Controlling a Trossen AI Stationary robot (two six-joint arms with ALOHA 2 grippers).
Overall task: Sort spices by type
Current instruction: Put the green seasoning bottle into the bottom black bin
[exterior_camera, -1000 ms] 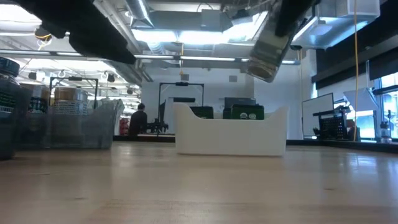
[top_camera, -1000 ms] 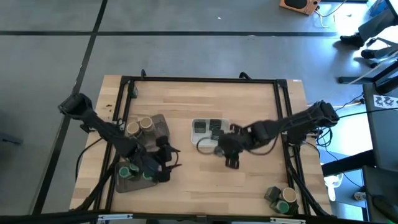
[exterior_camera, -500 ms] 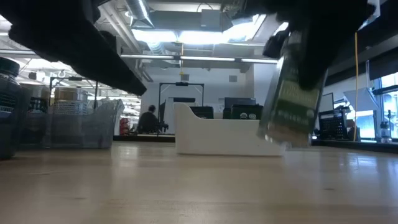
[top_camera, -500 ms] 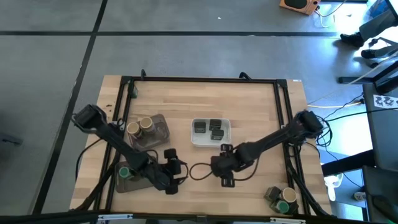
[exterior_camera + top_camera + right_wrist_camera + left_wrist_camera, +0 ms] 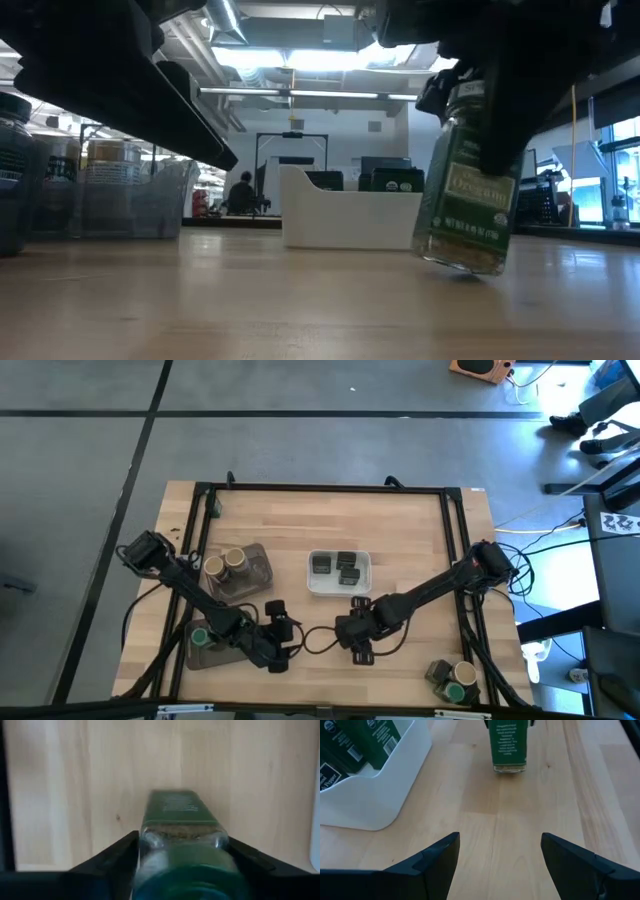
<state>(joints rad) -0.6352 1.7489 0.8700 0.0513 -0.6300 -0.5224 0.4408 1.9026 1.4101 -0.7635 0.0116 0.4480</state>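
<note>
A squarish glass spice jar (image 5: 468, 205) with a green label hangs tilted just at the tabletop, near the middle of the table's near half. My right gripper (image 5: 357, 644) is shut on it from above. My left gripper (image 5: 288, 633) stands open a little to the jar's left, low over the table, with nothing between its fingers (image 5: 437, 852). It faces the jar (image 5: 507, 745). A white tray (image 5: 340, 588) at mid-table holds three more dark green-labelled containers (image 5: 350, 740). My right gripper pinches the jar between its two fingers, on two opposite sides of its shoulder (image 5: 150, 837), just below the cap. The fingers come steeply from above. The jar hangs tilted below them, its bottom edge (image 5: 460, 266) at the tabletop; whether it rests there I cannot tell.
A dark grey tray (image 5: 258, 572) at the left holds two tan-topped jars (image 5: 225, 564). Another dark tray (image 5: 215, 657) at the near left holds a green-lidded jar (image 5: 200, 637). More jars (image 5: 450, 678) stand at the near right corner. Black frame rails (image 5: 462, 550) border the table.
My right gripper has carried the jar from beside the white tray toward the table's near edge and down, from high in the air to the tabletop. My left gripper has gone down and mostly toward the table's near edge.
</note>
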